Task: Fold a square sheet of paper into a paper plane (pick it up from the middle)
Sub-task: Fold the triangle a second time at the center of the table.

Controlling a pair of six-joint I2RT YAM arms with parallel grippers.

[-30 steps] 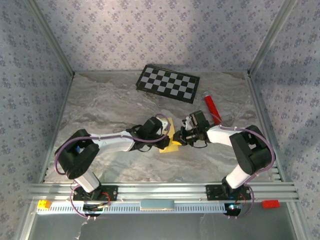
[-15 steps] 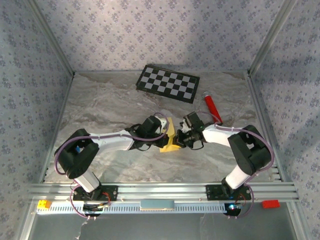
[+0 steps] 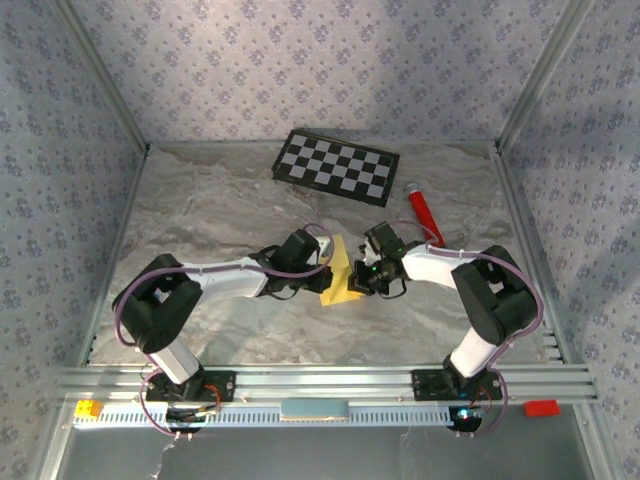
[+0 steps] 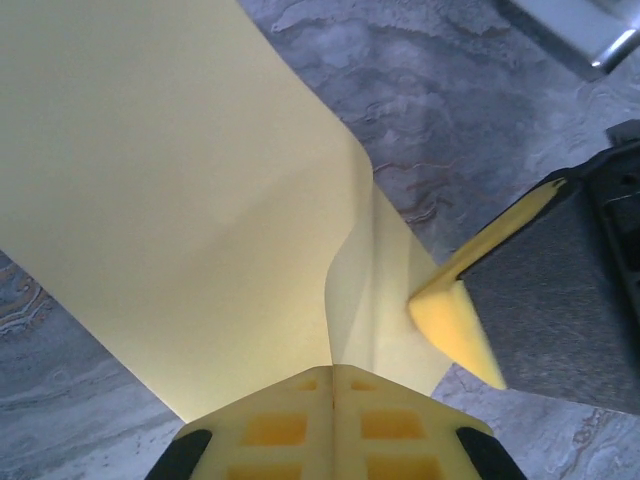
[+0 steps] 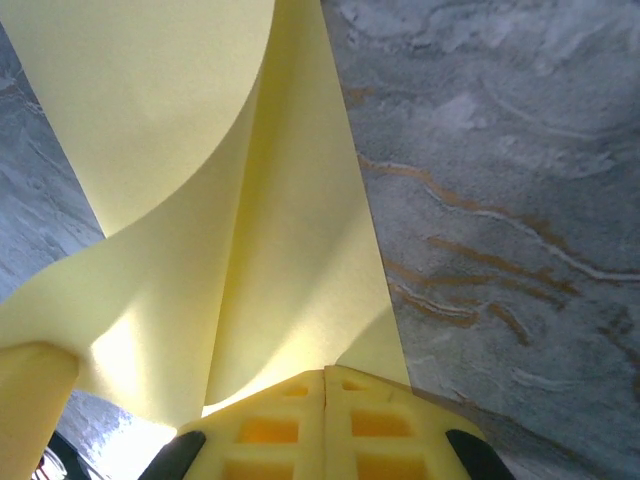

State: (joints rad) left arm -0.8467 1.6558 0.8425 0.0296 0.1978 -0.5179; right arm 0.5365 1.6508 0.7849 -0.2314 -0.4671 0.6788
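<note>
Top external view: left gripper and right gripper, both clamped tight on the square sheet of paper near mid-table, have stayed close together within the last second. The sheet is buckling, so a lengthwise fold is probably forming.

Top view high and behind, looking down, both wrist views close, sharing the yellow paper

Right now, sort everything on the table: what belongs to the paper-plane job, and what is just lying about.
In the job: square sheet of paper; left claw and right claw, both shut on it.
Lying about: checkerboard panel at the far edge; red tube to its right.
</note>
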